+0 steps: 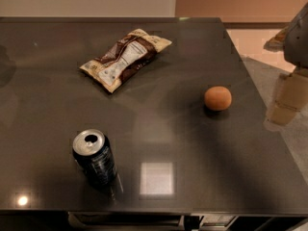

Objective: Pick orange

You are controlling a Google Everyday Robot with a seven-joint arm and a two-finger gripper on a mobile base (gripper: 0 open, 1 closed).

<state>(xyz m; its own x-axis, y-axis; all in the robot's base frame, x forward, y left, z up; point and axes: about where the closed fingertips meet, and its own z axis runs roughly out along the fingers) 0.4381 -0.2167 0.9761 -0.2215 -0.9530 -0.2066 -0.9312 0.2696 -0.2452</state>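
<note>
The orange (217, 98) is a small round matte orange fruit. It sits on the dark table (159, 129), right of centre and near the right edge. My gripper (285, 105) hangs at the right edge of the view, a grey body with tan parts below it. It is over the table's right edge, to the right of the orange and apart from it. Nothing is in contact with the orange.
A dark soda can (94, 158) stands upright near the front left. A brown and cream snack bag (126, 57) lies at the back, left of centre. The table's right edge drops to a light floor (260, 42).
</note>
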